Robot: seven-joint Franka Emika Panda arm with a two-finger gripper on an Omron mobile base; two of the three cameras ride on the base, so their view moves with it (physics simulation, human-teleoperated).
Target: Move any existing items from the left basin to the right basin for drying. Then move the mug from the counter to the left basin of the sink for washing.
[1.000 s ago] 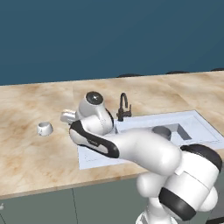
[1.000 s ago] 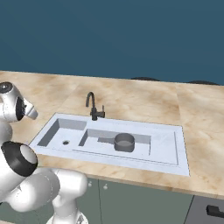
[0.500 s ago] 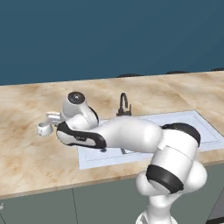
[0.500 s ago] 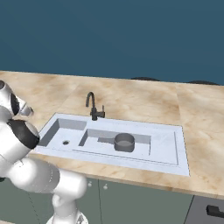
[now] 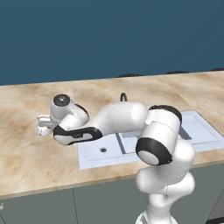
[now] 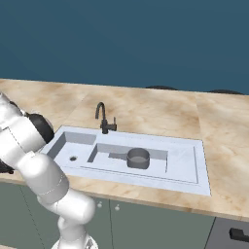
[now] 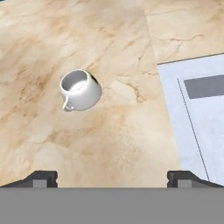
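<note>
From the left base view, the arm is stretched out low across the counter (image 5: 26,153), reaching away from the sink (image 5: 199,127) — the claw (image 5: 42,124) sits at the far end of the reach, out over bare marble. The mug (image 5: 43,130) looks to be right at the claw, pale against the pale hand, and I can't tell whether they touch. The left basin (image 5: 103,148) lies behind the claw, back along the arm, its small drain showing.

Over to the right base view: the pan (image 6: 138,158) sits in the right basin (image 6: 180,163), well away from where the arm is working, with its handle pointing toward the left basin (image 6: 68,148). The black faucet (image 6: 103,118) stands at the sink's back rim.

Now the hand view — the two fingertips (image 7: 41,178) stand wide apart, so the claw (image 7: 112,178) is released, gripping nothing. The mug (image 7: 79,90) lies ahead of the claw and toward the left fingertip, standing upright, handle facing the claw. The sink's rim (image 7: 175,105) runs off past the right fingertip.
</note>
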